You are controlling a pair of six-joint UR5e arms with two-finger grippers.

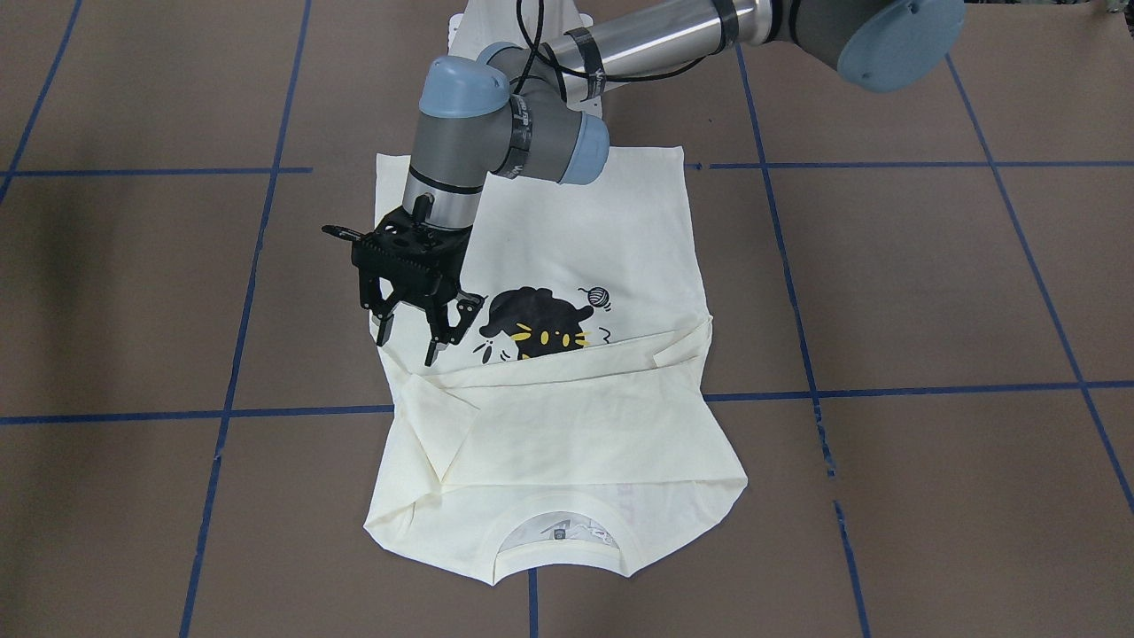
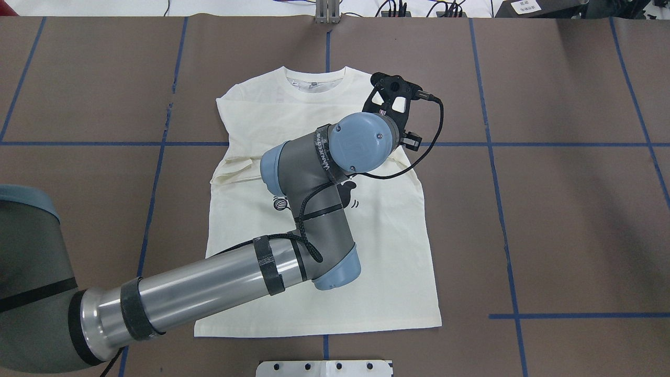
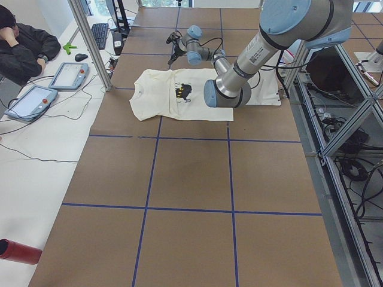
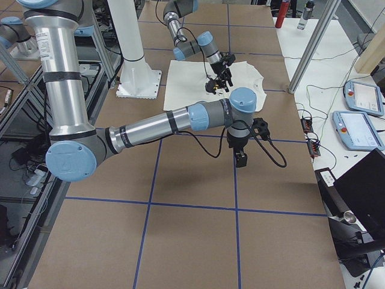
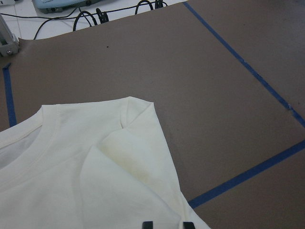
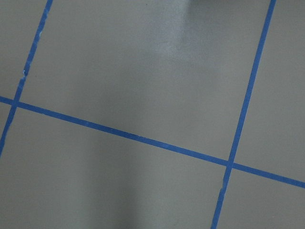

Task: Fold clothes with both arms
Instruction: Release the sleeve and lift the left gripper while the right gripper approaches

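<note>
While the cream cat-print T-shirt [image 1: 567, 434] lies on the brown worktop [image 1: 904, 283], the black left tool [image 1: 412, 344] hangs wide apart, empty, at the shirt's nine o'clock in the front-facing view. I cannot tell the right tool's opening.

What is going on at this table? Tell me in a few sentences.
The robot's left arm reaches over a cream long-sleeved T-shirt lying print-up on the brown table. Both sleeves are folded in across the chest, partly covering the black cat print. The left gripper hangs open by one folded sleeve, holding nothing. The right gripper is over bare table, away from the shirt; I can't tell whether it is open.
</note>
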